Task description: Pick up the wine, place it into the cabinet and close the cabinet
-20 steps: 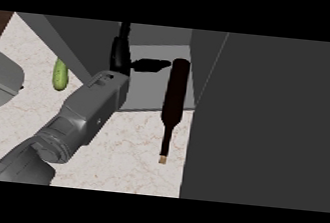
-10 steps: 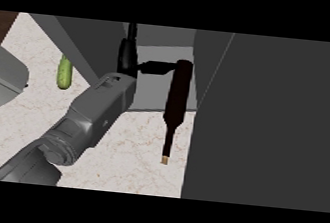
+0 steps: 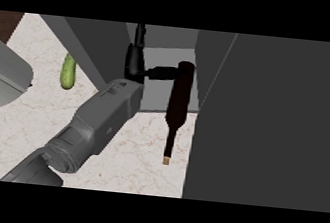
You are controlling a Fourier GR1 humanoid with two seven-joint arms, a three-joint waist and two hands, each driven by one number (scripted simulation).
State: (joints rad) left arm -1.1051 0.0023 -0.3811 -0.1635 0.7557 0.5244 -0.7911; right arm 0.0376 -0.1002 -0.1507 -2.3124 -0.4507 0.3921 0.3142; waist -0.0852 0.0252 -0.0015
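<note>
left hand (image 3: 135, 60) — thumb against wine (image 3: 178, 97) | base inside cabinet (image 3: 166, 38)

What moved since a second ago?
The left hand and its forearm slid slightly right, toward the wine bottle. The bottle stayed lying with its base in the cabinet, neck pointing out. The cucumber stayed on the counter.

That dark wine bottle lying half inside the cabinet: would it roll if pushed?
It would probably roll: the wine bottle lies on its side, round-bodied, neck sticking out of the cabinet. Its smooth dark surface looks slippery. It seems rigid, so a nudge from the left hand should move it whole.
</note>
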